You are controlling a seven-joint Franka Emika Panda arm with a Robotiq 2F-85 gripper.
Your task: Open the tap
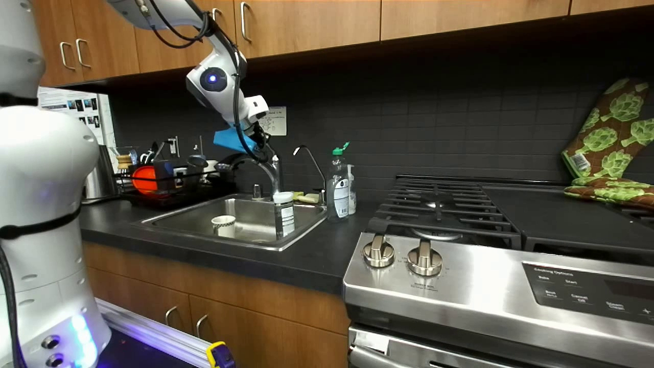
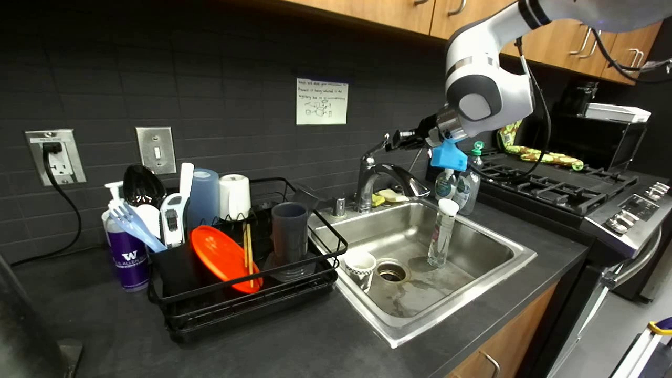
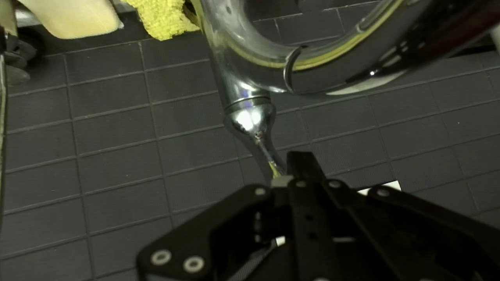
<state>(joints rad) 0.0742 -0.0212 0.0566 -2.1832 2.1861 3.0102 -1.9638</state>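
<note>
The slim gooseneck tap (image 1: 316,166) stands at the sink's back right corner, with its base near the soap bottles. It is mostly hidden in the other views. A larger chrome faucet (image 2: 363,184) with a curved spout and a top lever stands behind the sink. It also shows in the wrist view (image 3: 224,50), where its thin lever (image 3: 265,152) runs to my fingertips. My gripper (image 2: 397,140) is at the lever's tip, above the spout. In the wrist view the gripper's (image 3: 290,171) fingers are together. The lever's end is hidden behind one fingertip; I cannot tell contact.
The sink (image 2: 504,262) holds a clear bottle (image 2: 442,233) and a white cup (image 2: 360,265). A black dish rack (image 2: 178,312) stands beside it. A clear soap bottle (image 1: 338,186) stands by the stove (image 1: 439,286). Cabinets (image 1: 311,23) hang above. A yellow sponge (image 3: 162,17) lies behind the faucet.
</note>
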